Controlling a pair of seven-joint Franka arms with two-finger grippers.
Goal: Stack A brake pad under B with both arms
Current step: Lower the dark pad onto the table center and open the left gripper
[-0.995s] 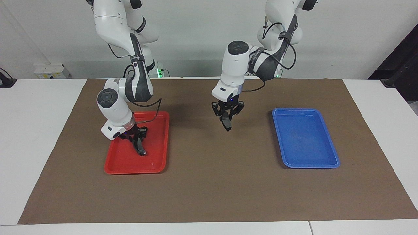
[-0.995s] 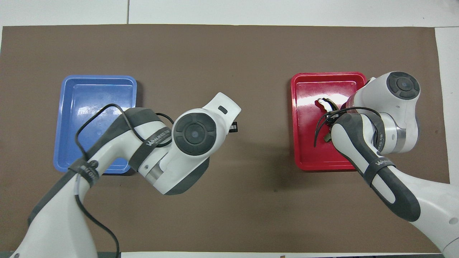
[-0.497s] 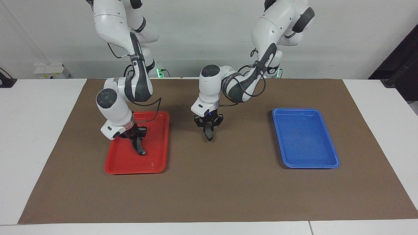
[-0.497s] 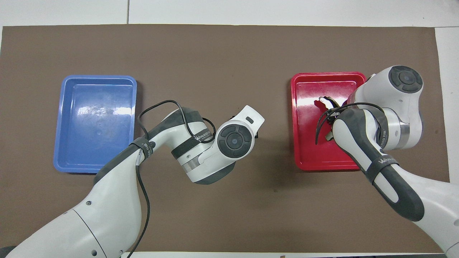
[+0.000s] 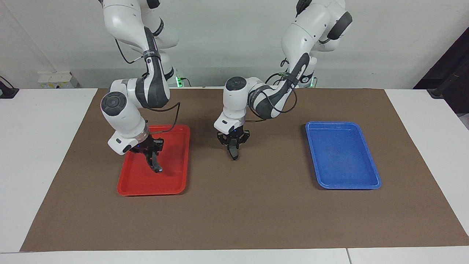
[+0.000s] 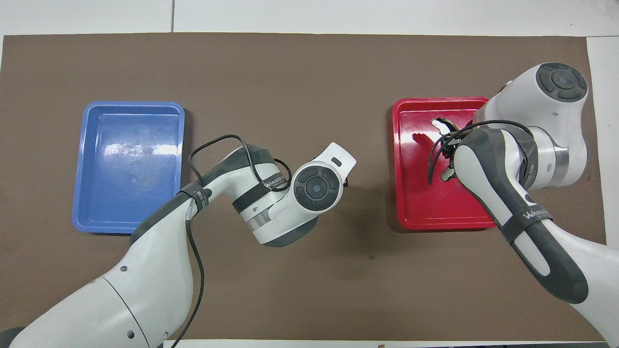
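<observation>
Facing view: the left gripper (image 5: pixel 233 146) hangs over the bare brown mat (image 5: pixel 234 212) between the two trays, fingers clamped on the A brake pad (image 5: pixel 233 152), a stubby dark-grey piece hanging below the fingertips, its lower tip close to the mat; contact cannot be judged. The right gripper (image 5: pixel 152 156) is over the red tray (image 5: pixel 176 185), fingers closed on B (image 5: pixel 156 165), the thin black curved pad, which hangs down with its lower end well above the tray floor.

Overhead view: the left arm's wrist covers its gripper and the A brake pad entirely. Of B only a short dark curve with a pale spot (image 6: pixel 441 124) shows past the right arm's wrist, over the part of the red tray (image 6: pixel 411 212) farther from the robots. The right gripper itself is mostly hidden here.

Surface: the brown mat lies on a white table (image 5: pixel 40 146). The blue tray (image 5: pixel 366 183) sits toward the left arm's end of the table, the red one toward the right arm's end. A pale wall (image 5: pixel 220 36) stands at the robots' backs.
</observation>
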